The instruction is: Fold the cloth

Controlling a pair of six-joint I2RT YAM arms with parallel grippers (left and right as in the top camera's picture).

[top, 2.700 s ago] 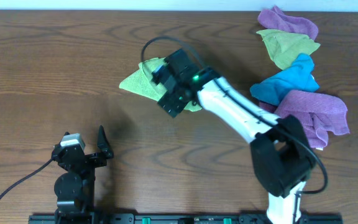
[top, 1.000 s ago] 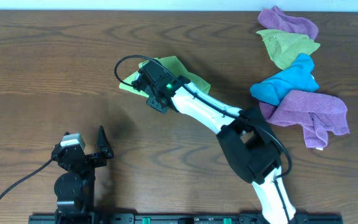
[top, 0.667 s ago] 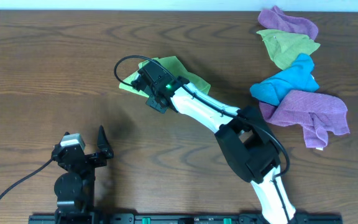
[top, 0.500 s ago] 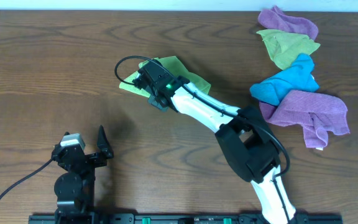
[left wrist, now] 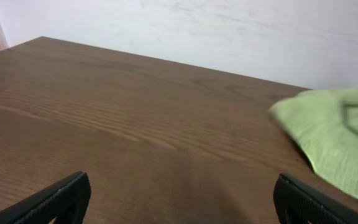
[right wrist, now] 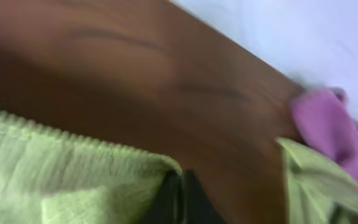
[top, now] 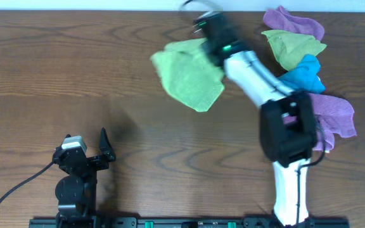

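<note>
- Reaches with the right arm from the near right edge of the counter up to its far side, forearm slanting left past a heap of spare cloths.
- Pinches one edge of the green cloth in the right tool; in the wrist view, shows the dark fingers drawn narrow together, with fabric bunched at the tips.
- Lets the green cloth spread left of and nearer than the tool, at the far middle of the counter, well apart from the left arm.
- Rests the left arm low at the near left corner, with the left tool spread wide and holding nothing, its fingertips at the bottom corners of its wrist view.
- Leaves four others heaped at the far right, each touching the next: a purple cloth, a second green cloth, a blue cloth and a larger purple cloth.
- Smears the right tool and the green cloth in every view; cannot tell whether the lower edge touches the counter.
- Cuts the green cloth off at the right edge of the left wrist view; hides part of the blue cloth behind the right arm.
</note>
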